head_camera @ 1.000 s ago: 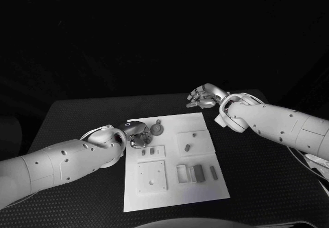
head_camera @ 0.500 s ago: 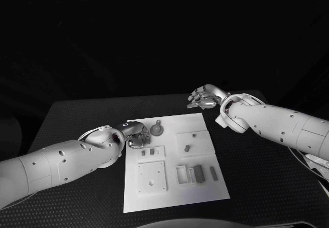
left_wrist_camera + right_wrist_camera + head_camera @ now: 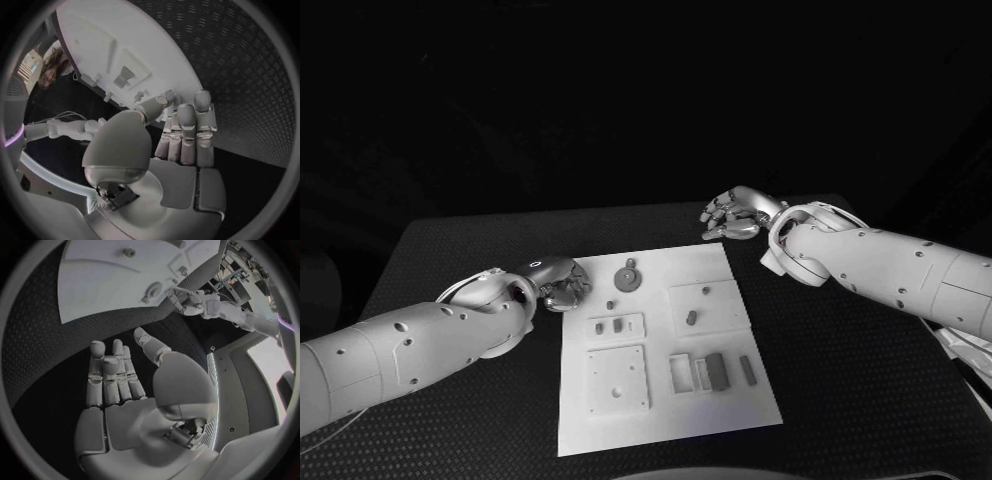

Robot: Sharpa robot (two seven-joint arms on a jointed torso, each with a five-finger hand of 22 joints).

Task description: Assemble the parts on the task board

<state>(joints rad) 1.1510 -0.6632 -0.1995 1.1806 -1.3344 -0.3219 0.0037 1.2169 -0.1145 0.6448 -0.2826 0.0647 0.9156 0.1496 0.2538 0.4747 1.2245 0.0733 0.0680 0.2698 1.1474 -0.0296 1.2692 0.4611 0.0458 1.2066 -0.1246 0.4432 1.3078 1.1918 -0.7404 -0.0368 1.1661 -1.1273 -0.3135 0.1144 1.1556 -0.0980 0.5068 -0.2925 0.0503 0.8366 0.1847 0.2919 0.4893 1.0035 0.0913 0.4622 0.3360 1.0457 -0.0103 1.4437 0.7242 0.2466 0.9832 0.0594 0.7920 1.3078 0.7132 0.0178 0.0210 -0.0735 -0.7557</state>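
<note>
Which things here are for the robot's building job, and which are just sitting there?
For the job:
- task board
- small parts lying on it
- round part near its far edge
- left hand, at the board's edge
- right hand, beyond the far corner

Just there:
- black table

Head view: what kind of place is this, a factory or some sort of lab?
Probably a robot test bench. A black table carries a white task board with small parts; an empty left hand and right hand hover beside it.

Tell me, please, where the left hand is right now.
In the head view, the left hand sits at the task board's far-left edge, beside the round part.
</note>
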